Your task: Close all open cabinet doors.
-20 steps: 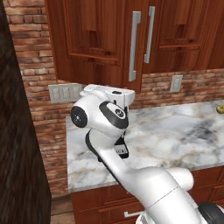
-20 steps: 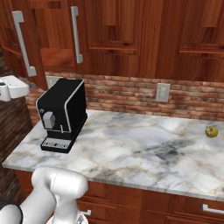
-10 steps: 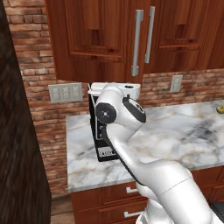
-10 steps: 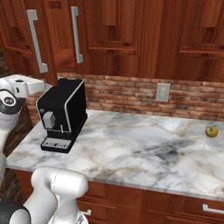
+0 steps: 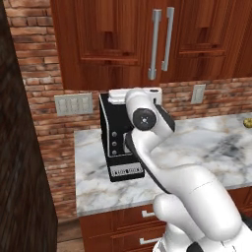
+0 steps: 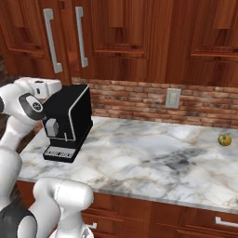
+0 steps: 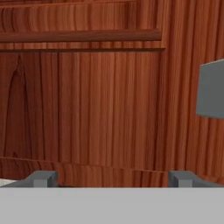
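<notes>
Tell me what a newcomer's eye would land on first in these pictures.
The white robot arm fills the foreground, bending up in front of the black box-shaped coffee machine at the left end of the marbled grey-white stone counter. Above hang tall reddish-brown wooden cabinet doors with long silver bar handles. A small yellow-green fruit sits far right.

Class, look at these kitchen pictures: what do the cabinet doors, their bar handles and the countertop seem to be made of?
The cabinet doors look like reddish-brown wood with a smooth finish: vertical grain shows close up. The bar handles seem metal, judging by their plain silver-grey, though painted plastic is possible. The countertop looks like polished marble or similar stone: white with grey and tan veins.
</notes>
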